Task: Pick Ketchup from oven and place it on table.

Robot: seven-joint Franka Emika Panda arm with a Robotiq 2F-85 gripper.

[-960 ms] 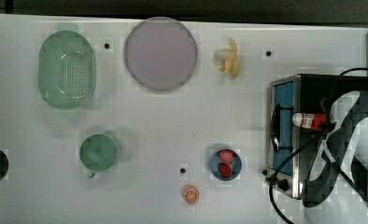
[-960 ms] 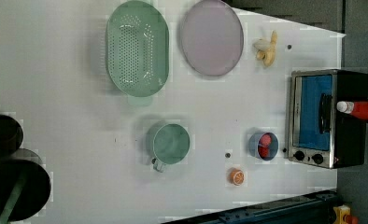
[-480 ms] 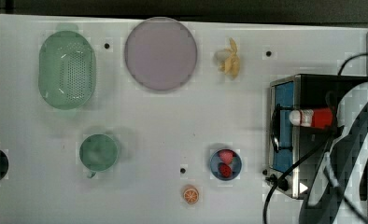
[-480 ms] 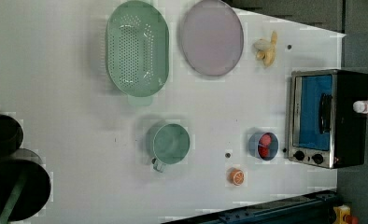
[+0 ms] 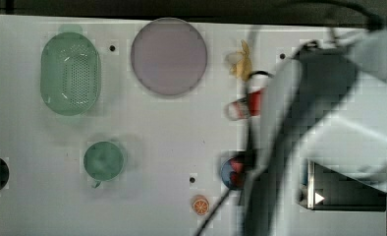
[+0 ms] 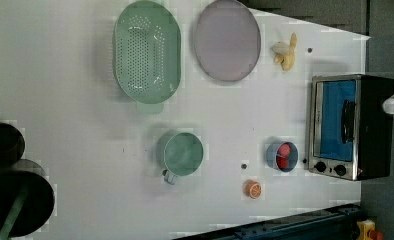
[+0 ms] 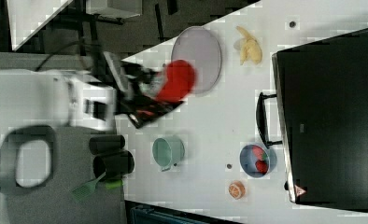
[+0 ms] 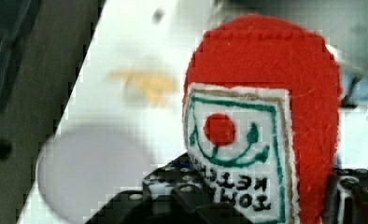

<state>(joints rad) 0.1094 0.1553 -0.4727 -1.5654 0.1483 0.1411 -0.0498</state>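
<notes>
White smooth table (image 6: 85, 75), fuzzy red ketchup (image 8: 266, 93)

The arm (image 5: 329, 123) reaches out across the bench (image 5: 157, 147), its gripper (image 8: 261, 205) clamped on the ketchup (image 8: 266, 126), which lies sideways between the dark fingers (image 8: 182, 191).

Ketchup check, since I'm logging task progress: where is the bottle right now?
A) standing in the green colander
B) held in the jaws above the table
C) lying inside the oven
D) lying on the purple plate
B: the ketchup sits clamped in the jaws in the wrist view, and the top view shows it under the arm over the white table, off the oven.
</notes>
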